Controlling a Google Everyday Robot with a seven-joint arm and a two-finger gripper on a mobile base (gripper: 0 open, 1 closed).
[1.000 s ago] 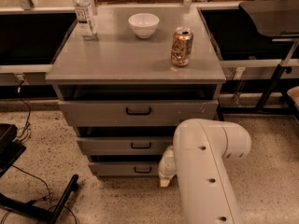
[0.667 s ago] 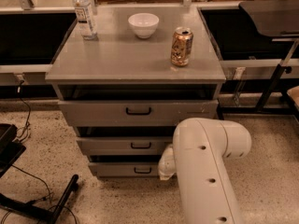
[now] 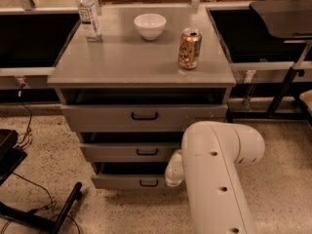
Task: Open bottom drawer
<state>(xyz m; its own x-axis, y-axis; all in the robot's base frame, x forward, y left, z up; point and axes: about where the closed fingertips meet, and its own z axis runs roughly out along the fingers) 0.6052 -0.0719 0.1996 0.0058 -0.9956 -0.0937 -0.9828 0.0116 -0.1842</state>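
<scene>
The grey cabinet (image 3: 141, 65) has three drawers. The bottom drawer (image 3: 122, 181) is the lowest, with a small black bar handle (image 3: 148, 183). It stands pulled out a little, with a dark gap above its front. My gripper (image 3: 172, 171) is at the right end of this drawer front, just right of the handle. My thick white arm (image 3: 214, 179) reaches in from the lower right and hides most of the gripper.
The middle drawer (image 3: 129, 151) and top drawer (image 3: 144, 116) also show dark gaps above them. On the cabinet top stand a water bottle (image 3: 88, 13), a white bowl (image 3: 149, 25) and a soda can (image 3: 189, 48). A black stand (image 3: 46, 217) and cables lie on the floor at left.
The bottom drawer front sits slightly lower and nearer than before, with a wider dark gap above it. My gripper stays at its right end.
</scene>
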